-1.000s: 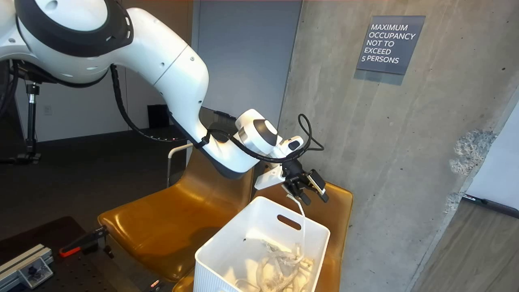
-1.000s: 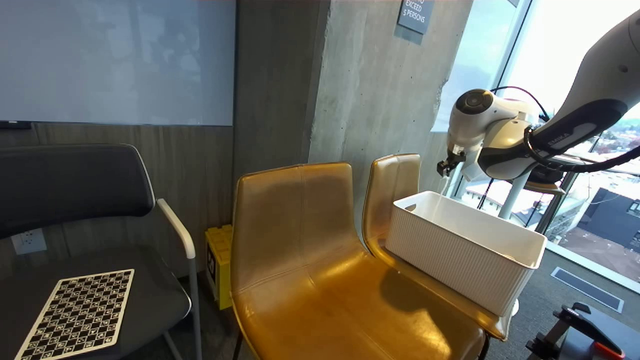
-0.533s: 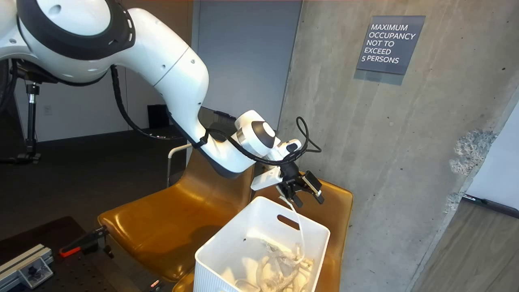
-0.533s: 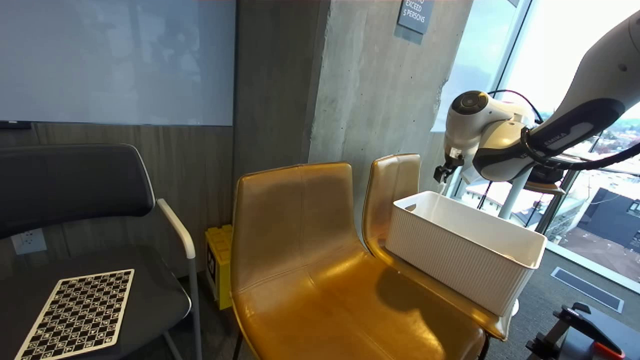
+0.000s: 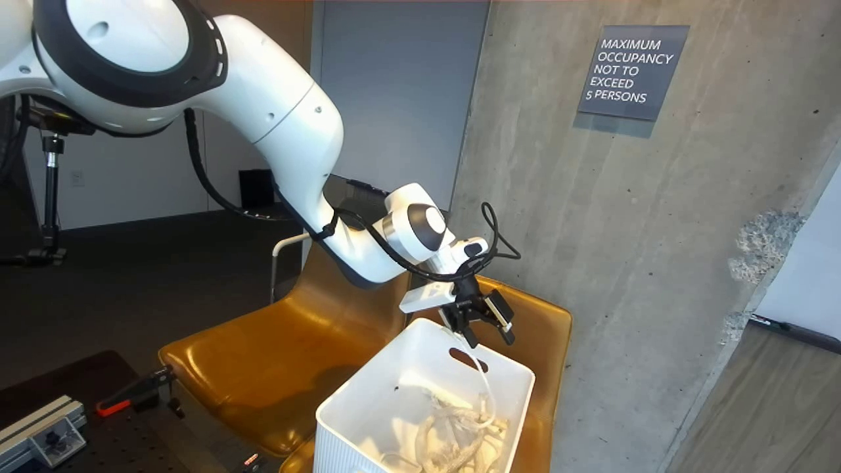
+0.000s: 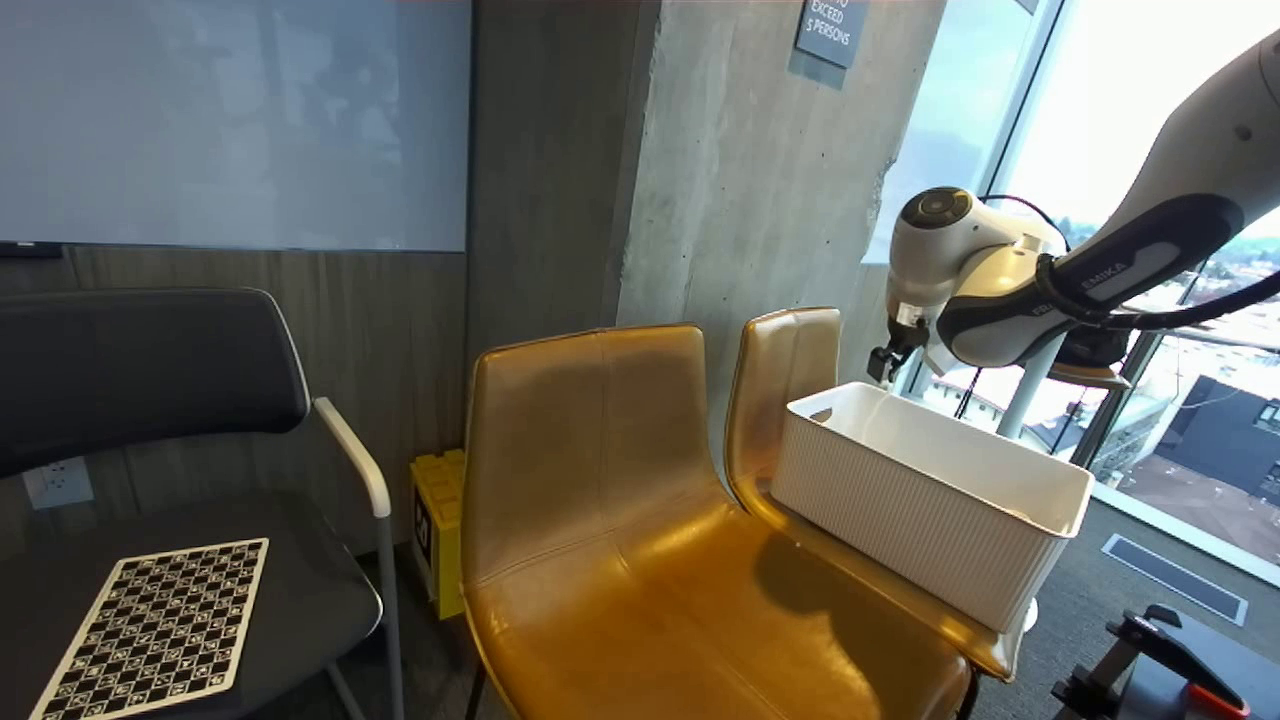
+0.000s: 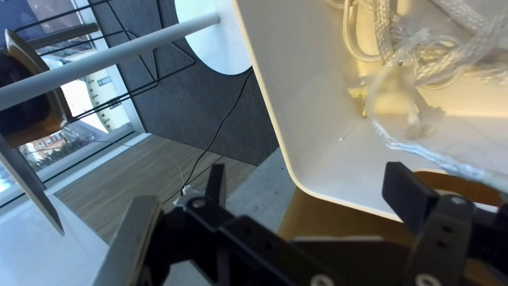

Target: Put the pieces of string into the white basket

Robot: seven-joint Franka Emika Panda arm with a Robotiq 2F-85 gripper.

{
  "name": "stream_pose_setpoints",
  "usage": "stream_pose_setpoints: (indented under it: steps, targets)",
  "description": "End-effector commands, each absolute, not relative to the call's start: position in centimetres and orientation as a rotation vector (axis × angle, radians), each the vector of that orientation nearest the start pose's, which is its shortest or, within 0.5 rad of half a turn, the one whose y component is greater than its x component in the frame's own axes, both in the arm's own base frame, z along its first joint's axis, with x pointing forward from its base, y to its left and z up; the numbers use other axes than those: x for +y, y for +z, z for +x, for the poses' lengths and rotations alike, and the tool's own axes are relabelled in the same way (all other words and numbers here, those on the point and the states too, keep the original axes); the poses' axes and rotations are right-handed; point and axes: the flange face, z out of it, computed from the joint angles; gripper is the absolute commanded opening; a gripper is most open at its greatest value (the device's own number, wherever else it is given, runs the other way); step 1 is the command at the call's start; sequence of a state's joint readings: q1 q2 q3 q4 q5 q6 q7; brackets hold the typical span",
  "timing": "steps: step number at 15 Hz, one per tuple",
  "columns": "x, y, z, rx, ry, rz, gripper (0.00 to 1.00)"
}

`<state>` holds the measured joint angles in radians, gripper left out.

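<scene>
Counting up now: just one white basket (image 6: pixel 900 520), below the hand (image 5: pixel 491 340) in both exterior views, with one slot handle (image 6: pixel 821 414) showing near the rim, close by the hand. Inside, down on the bottom and well below the hand, the pieces of string (image 7: pixel 462 58) — several cream-white cords in one loopy tangle, too knotted for an exact count. And out of that tangle, a single strand (image 7: pixel 466 169) up towards the hand! Two brown chairs (image 6: pixel 590 420), one beneath the basket and so below the hand, the other alongside. Well apart from the hand, in an exterior view, one dark chair (image 6: pixel 140 370) with one patterned board (image 6: pixel 155 630) on the seat, plus one yellow box (image 6: pixel 440 540) near that chair. Higher than the hand, one grey sign (image 5: pixel 631 72) on the concrete wall (image 5: pixel 558 197).

Over to the hand: spread wide, with a broad gap between the fingers (image 7: pixel 408 198) and the basket's corner visible through it in the wrist view. Hovers at the handle end of the basket, slanting downward. As for that strand, past the outer side of one finger — touching or merely just beside, impossible to tell.
</scene>
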<state>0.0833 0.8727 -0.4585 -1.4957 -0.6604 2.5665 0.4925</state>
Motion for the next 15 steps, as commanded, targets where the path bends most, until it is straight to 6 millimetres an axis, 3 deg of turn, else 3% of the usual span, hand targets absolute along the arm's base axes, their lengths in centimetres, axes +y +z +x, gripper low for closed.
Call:
stream_pose_setpoints:
  steps: [1,9,12,15]
  targets:
    - [-19.4,19.4,70.4,-0.157,0.278,2.421,1.0]
    - [-16.6,8.7,69.1,-0.121,0.18,2.453,1.0]
    - [-16.4,6.5,68.4,-0.128,0.15,2.461,1.0]
    - [-16.2,6.6,68.1,-0.131,0.151,2.462,1.0]
